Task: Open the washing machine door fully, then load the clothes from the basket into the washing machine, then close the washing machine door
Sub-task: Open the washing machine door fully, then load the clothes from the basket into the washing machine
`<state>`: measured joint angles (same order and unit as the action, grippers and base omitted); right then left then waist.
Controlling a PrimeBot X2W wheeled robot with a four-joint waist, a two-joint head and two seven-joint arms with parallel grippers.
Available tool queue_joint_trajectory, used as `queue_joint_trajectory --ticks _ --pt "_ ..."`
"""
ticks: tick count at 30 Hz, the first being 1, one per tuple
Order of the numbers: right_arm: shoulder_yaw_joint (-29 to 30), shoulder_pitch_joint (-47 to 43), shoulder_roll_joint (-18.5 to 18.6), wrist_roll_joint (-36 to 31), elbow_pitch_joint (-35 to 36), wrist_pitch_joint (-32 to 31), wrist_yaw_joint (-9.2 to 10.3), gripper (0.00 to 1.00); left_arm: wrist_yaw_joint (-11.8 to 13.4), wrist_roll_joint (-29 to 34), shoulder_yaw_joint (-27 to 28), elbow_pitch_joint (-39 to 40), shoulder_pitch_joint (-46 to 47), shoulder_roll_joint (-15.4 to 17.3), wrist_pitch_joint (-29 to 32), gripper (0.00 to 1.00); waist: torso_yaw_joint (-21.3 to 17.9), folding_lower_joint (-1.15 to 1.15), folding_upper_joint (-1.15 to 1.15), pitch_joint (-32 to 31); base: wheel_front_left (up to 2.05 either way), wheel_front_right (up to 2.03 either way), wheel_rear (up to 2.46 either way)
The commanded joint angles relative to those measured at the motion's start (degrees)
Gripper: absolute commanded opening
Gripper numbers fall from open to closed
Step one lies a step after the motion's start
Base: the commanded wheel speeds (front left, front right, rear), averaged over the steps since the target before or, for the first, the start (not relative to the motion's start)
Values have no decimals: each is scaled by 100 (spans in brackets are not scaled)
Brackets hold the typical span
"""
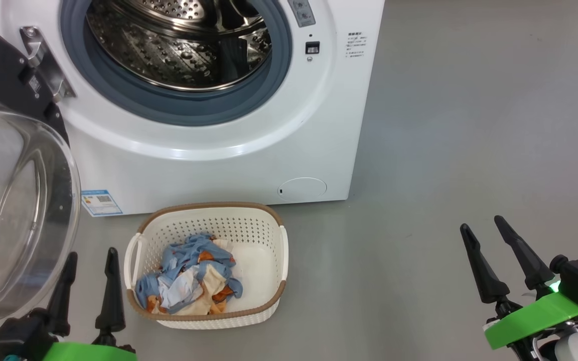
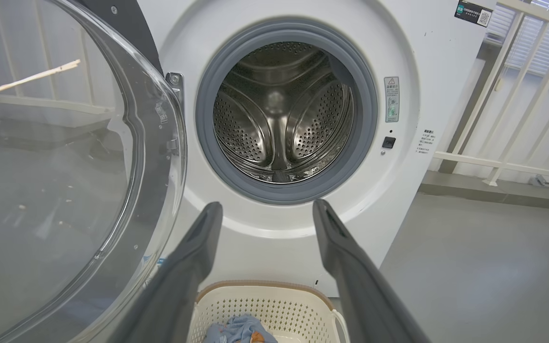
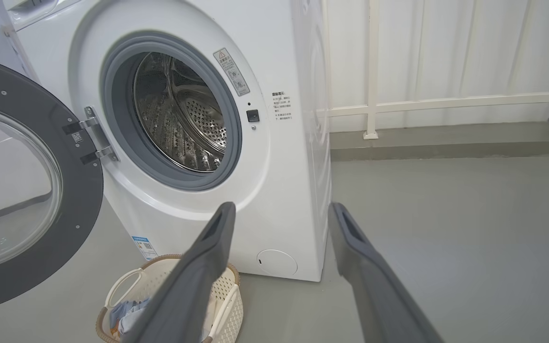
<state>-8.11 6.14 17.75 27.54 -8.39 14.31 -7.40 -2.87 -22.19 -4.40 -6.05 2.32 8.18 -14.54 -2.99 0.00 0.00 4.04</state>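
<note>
Head view showed the washing machine door swung open at the left of the washing machine, its glass bulge just beside the left gripper. Both the left gripper and the right gripper had their fingers spread wide and held nothing. The clothes lay bunched in the left half of the basket, which stood on the floor just before the machine, below the drum.

Risks assessed:
1. A left-arm reach toward the basket could strike the door glass and swing the door back across the opening.
2. A pinch on 1 fold could leave garments behind or trail them over the gasket.
3. The light basket could slide or lift with the cloth.
</note>
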Motion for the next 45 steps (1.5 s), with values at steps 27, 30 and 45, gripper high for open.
queue_joint_trajectory --ticks 27,30,45 --pt "85 22 81 -112 207 69 -9 100 -368 741 558 -87 117 -266 -46 100 21 0 0 -13 0 0 0" --pt "60 15 83 -103 193 69 -9 100 -385 757 582 -98 113 -279 -46 100 13 0 0 -33 0 0 0" --pt "63 39 93 -86 198 69 -9 100 -427 849 633 -178 178 -325 -46 100 18 0 0 3 9 -9 0"
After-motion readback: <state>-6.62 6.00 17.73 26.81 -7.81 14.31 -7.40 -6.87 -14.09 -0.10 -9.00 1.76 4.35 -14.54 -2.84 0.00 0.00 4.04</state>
